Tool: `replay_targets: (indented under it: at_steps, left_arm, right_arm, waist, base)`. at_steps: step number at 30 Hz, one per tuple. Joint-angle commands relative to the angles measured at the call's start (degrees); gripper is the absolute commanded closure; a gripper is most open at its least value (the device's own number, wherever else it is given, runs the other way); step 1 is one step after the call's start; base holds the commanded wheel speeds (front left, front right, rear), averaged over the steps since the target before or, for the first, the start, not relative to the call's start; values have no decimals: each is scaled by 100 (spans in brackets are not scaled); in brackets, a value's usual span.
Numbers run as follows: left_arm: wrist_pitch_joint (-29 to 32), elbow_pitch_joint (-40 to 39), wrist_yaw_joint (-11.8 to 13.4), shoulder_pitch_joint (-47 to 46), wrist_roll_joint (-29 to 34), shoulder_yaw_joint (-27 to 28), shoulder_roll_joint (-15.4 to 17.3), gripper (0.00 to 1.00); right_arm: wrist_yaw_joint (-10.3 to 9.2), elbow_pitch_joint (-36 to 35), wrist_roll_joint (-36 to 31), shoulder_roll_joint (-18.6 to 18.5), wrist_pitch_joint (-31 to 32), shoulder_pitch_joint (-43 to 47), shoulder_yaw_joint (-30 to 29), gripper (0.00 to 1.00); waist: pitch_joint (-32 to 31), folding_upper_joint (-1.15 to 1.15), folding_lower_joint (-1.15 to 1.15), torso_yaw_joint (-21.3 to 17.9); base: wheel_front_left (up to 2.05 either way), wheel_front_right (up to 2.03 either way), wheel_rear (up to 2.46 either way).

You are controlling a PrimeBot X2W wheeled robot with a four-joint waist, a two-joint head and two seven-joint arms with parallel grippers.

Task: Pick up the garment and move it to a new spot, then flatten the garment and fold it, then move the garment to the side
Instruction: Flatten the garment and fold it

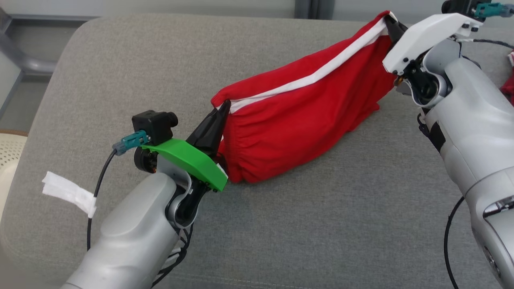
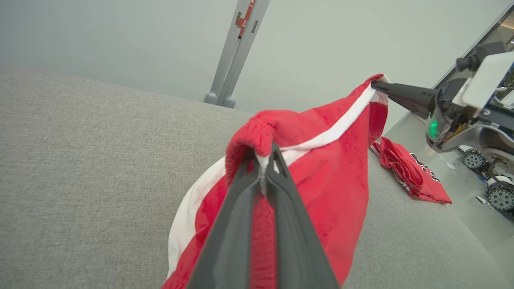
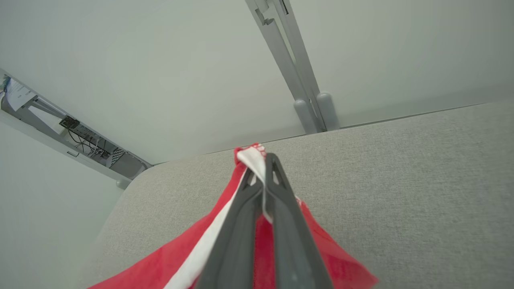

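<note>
L gripper (image 1: 223, 108) & R gripper (image 1: 389, 21) each pinch red garment (image 1: 297, 124) (white stripe (image 1: 313, 78)), held btwn.

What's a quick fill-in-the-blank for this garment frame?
The garment is red with a ____ stripe. The left gripper and right gripper are both ____ on it. A printed red cloth lies on the grey cushion to the robot's ____.
Missing: white; shut; right.

Red garments: two, striped garment (image 1: 305, 120) centre frame, printed garment (image 2: 413, 172) right of frame; grippers: two, left gripper (image 1: 227, 104), right gripper (image 1: 388, 17); grey cushion (image 1: 120, 60): one
</note>
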Motion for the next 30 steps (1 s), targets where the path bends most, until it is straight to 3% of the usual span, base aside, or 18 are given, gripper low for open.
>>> replay_targets:
  at_steps: [1, 6, 16, 17, 18, 19, 24, 30]
  left_arm:
    - [-27, 73, -21, -198, -78, -50, -50, 100]
    - [-65, 262, -22, -484, -289, -232, -144, 100]
    - [-67, 143, -23, -399, -257, -287, -243, 99]
    - [-68, 146, -23, -375, -234, -291, -247, 51]
    - [-68, 146, -23, -357, -213, -294, -250, 4]
    - [-68, 147, -23, -328, -189, -293, -251, 0]
    - [-68, 53, -23, -135, 186, -180, -132, 0]
    - [-63, -206, -23, 391, 629, 540, 89, 0]
  right_arm:
    - [-2, 201, -113, -1, -79, -189, 34, 100]
    - [-2, 865, -455, 78, -218, -623, 120, 100]
    - [-2, 1068, -891, 1, -250, -637, 90, 99]
    - [-2, 1069, -936, -16, -288, -602, 67, 25]
    - [-2, 1070, -958, -23, -289, -574, 46, 0]
    - [-2, 1071, -1004, -23, -282, -534, 35, 0]
    - [-2, 1068, -1127, -27, -356, -368, 91, 0]
    - [-2, 910, -1017, -188, -453, 52, 237, 0]
  waist:
    - [663, 0, 0, 485]
    - [872, 0, 0, 641]
    - [1100, 0, 0, 814]
    - [1099, 0, 0, 814]
    - [1089, 0, 0, 811]
    - [1059, 0, 0, 806]
    - [807, 0, 0, 776]
    - [502, 0, 0, 706]
  base:
    - [0, 0, 0]
    - [0, 0, 0]
    - [0, 0, 0]
    - [0, 0, 0]
    - [0, 0, 0]
    - [0, 0, 0]
    - [0, 0, 0]
    - [0, 0, 0]
